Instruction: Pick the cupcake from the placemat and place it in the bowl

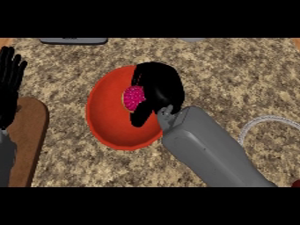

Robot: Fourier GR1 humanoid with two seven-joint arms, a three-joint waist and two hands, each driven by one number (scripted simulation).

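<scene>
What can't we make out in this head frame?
- Cupcake: only pink top shows; right hand curls round the rest, over the bowl.
- Whether it touches the bowl: hidden by the hand.
- Placemat: partly behind left hand and forearm.
- Grey item at top edge: cut off.

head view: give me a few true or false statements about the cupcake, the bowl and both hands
1. The right hand is over the red bowl. True.
2. The cupcake lies on the placemat. False: it is in the right hand, fingers curled round it, above the bowl.
3. The left hand rests open at the view's left edge, fingers up. True.
4. The bowl stands on the placemat. False: it stands on the speckled counter, beside the placemat.
5. The cupcake's visible part is pink. True.
</scene>
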